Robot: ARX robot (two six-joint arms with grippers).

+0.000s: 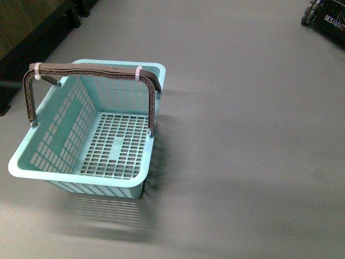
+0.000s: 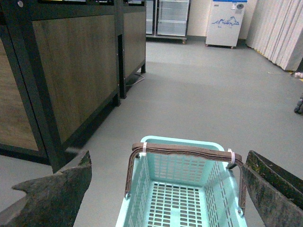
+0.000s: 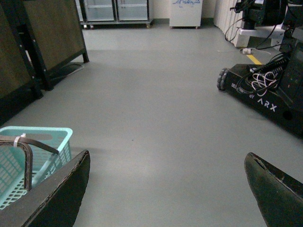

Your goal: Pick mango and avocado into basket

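Basket stands on the grey floor, left of your centre line in the front view. It is upright, with its open top facing you. The brown handle is swung up and arches from one long side to the other. One white tie sits near each top corner of the handle. You can see the whole slotted bottom through the top. A dark cabinet base lies beyond the basket's far-left corner, apart from it.

Left claw: spread wide and pinching nothing, with one dark finger showing at each side of the left wrist view. The basket sits between and below them, handle crosswise. A wood-panelled cabinet in a black frame runs alongside it. Glass-door fridges and a white unit stand at the far wall.

Right claw: spread wide too and pinching nothing, with its fingers framing bare floor. Only one corner of the basket shows beside one finger. A black wheeled ARX base with looped cables is parked well off from the basket.
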